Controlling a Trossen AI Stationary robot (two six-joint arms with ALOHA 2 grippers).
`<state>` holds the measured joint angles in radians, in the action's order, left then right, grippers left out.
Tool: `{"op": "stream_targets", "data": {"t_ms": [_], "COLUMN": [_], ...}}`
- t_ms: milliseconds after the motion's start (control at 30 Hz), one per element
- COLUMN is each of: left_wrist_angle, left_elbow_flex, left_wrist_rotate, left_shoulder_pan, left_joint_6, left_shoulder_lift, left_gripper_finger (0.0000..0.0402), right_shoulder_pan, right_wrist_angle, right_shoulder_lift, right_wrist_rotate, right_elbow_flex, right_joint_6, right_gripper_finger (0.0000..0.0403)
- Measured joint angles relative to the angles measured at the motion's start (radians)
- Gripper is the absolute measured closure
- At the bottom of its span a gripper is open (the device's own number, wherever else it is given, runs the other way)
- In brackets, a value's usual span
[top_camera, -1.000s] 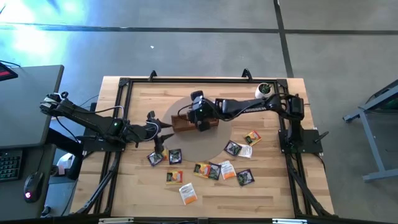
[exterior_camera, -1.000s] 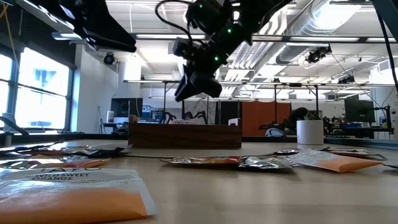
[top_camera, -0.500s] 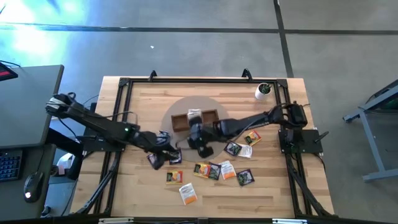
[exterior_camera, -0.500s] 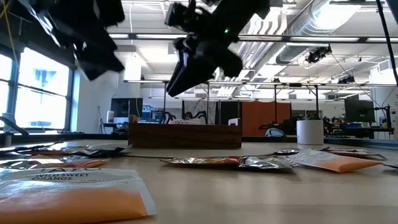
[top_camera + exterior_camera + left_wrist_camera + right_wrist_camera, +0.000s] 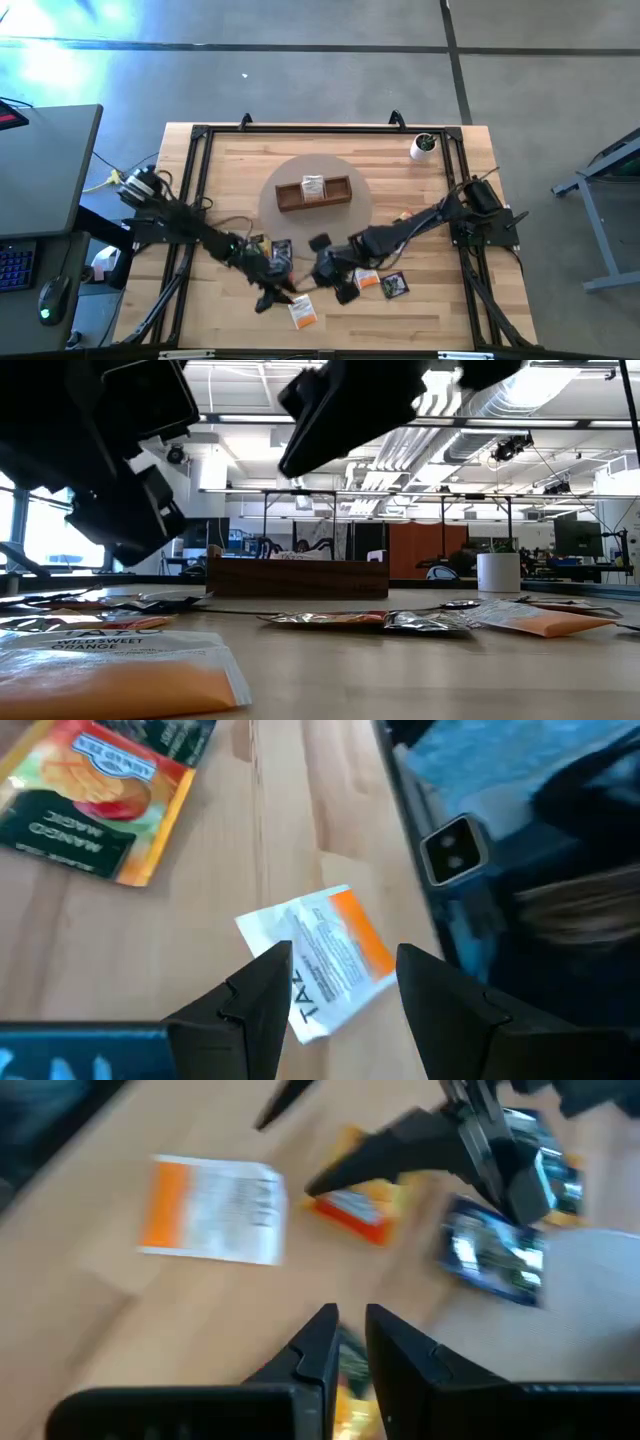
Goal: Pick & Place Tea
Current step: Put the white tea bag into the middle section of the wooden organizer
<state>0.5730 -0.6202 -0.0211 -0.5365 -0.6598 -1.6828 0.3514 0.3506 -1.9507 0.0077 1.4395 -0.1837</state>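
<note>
Both arms are reaching over the near half of the wooden table (image 5: 230, 160), among the scattered tea sachets.

Left gripper (image 5: 335, 990): its fingers are standing partly open with nothing between them. It is hovering just short of a white-and-orange sachet (image 5: 320, 960), which is lying flat near the table's front edge. A "Mango Magic" sachet (image 5: 95, 805) is lying further off on the boards. In the high view this gripper (image 5: 272, 292) is sitting just beside the same white-and-orange sachet (image 5: 302, 312).

Right gripper (image 5: 350, 1342): its fingers are standing close together, only a narrow gap showing, and nothing is visibly held. A yellow-orange sachet (image 5: 345, 1380) is lying below the tips; whether they are touching it cannot be told. In the high view it (image 5: 335, 285) is sitting over the cluster of sachets, with a black sachet (image 5: 394, 285) just beside it.

The brown wooden tray (image 5: 314, 192) is resting mid-table, with one sachet (image 5: 313, 186) lying in its middle compartment. A white cup (image 5: 424, 146) is standing at the far right corner
</note>
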Motion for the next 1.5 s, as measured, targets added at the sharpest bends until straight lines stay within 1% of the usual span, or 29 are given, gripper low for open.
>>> {"op": "stream_targets", "data": {"t_ms": [67,133,200,300,367,433,500,567,633,767,833,1033,1200,1267,1300,1500], "left_wrist_angle": [-0.016,-0.051,-0.094,-0.166,-0.24,-0.35,-0.449,-0.521,-0.58,-0.691,-0.741,-0.842,-0.932,-0.942,-0.939,-0.928], "left_elbow_flex": [-0.039,-0.086,-0.141,-0.226,-0.288,-0.337,-0.385,-0.43,-0.475,-0.556,-0.576,-0.579,-0.579,-0.58,-0.58,-0.582], "left_wrist_rotate": [0.079,0.129,0.145,0.144,0.144,0.153,0.192,0.239,0.262,0.271,0.275,0.343,0.331,0.324,0.337,0.34], "left_shoulder_pan": [-0.029,-0.047,-0.061,-0.074,-0.074,-0.074,-0.073,-0.073,-0.073,-0.081,-0.088,-0.086,-0.086,-0.086,-0.086,-0.094], "left_joint_6": [0.0,-0.001,-0.004,-0.003,0.002,0.003,0.0,0.0,-0.009,-0.093,-0.149,-0.258,-0.379,-0.403,-0.403,-0.446], "left_shoulder_lift": [-0.045,-0.083,-0.125,-0.183,-0.213,-0.22,-0.22,-0.22,-0.22,-0.218,-0.217,-0.217,-0.22,-0.25,-0.268,-0.277], "left_gripper_finger": [0.0222,0.0222,0.0222,0.0222,0.0222,0.0222,0.0222,0.0222,0.0222,0.0222,0.0222,0.0222,0.0222,0.0222,0.0223,0.0222], "right_shoulder_pan": [0.034,0.066,0.098,0.14,0.161,0.176,0.185,0.188,0.188,0.187,0.187,0.196,0.194,0.195,0.198,0.212], "right_wrist_angle": [-0.013,-0.057,-0.11,-0.236,-0.342,-0.443,-0.538,-0.626,-0.689,-0.718,-0.724,-0.715,-0.715,-0.71,-0.707,-0.699], "right_shoulder_lift": [0.0,0.0,0.0,0.0,0.0,0.0,0.0,0.0,0.0,0.0,0.0,0.0,0.0,0.0,0.0,0.0], "right_wrist_rotate": [-0.003,-0.004,-0.004,0.005,0.005,0.005,0.013,0.021,0.022,0.024,0.024,-0.012,-0.012,-0.011,-0.011,-0.013], "right_elbow_flex": [-0.001,-0.017,-0.045,-0.109,-0.16,-0.215,-0.268,-0.307,-0.332,-0.355,-0.367,-0.396,-0.396,-0.396,-0.396,-0.396], "right_joint_6": [0.001,0.013,0.036,0.077,0.099,0.108,0.109,0.109,0.109,0.112,0.14,0.108,0.116,0.117,0.123,0.14], "right_gripper_finger": [0.0372,0.0389,0.0399,0.0395,0.0397,0.04,0.0399,0.0398,0.04,0.0399,0.0399,0.04,0.0401,0.0401,0.0401,0.0397]}}
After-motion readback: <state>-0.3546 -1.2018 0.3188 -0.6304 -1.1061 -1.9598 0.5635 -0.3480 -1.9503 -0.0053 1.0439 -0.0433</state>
